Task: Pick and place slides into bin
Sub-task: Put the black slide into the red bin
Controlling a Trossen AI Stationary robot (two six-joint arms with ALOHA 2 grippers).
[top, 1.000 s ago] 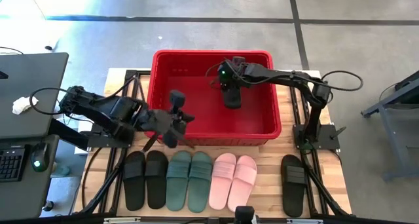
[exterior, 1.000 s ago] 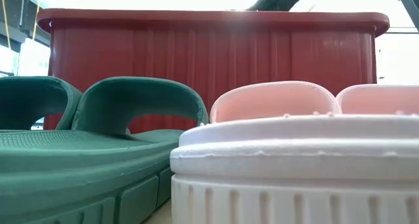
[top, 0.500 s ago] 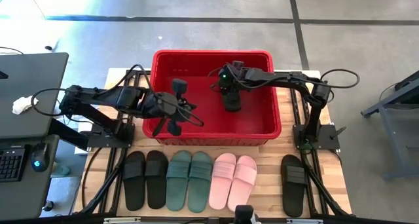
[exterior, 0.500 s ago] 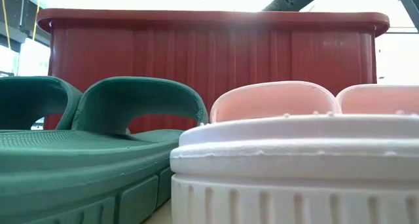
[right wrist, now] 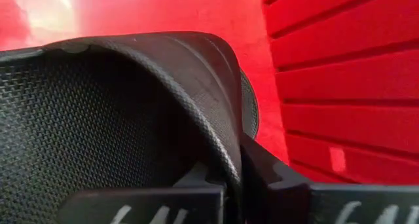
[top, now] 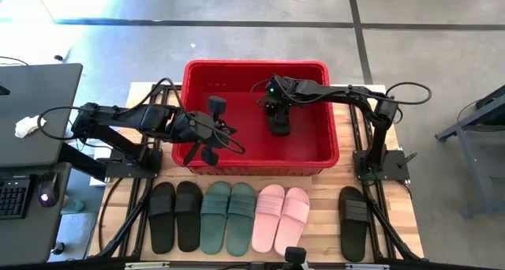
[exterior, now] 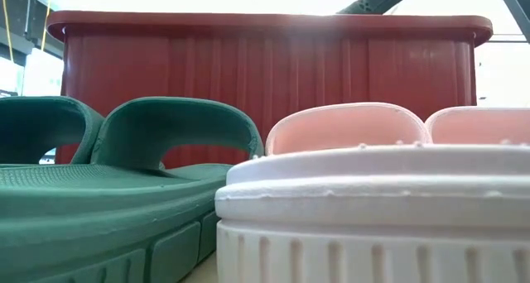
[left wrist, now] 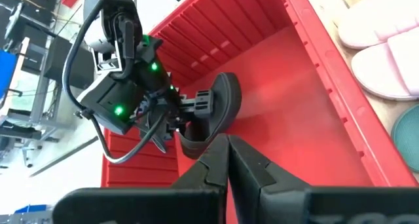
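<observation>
Red bin (top: 237, 71): right gripper (top: 278, 121) pinches black slide (top: 279, 118); left gripper (top: 211, 137) closed, empty

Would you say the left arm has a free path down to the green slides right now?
Probably yes: the left pincer is shut and empty over the bin's front edge, and nothing covers the green slides just below.

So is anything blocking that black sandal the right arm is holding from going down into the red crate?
Nothing visible does. The right end effector holds the black slide over the bin, above bare red floor. The left end effector, shut and empty, is nearby but off to the side.
</observation>
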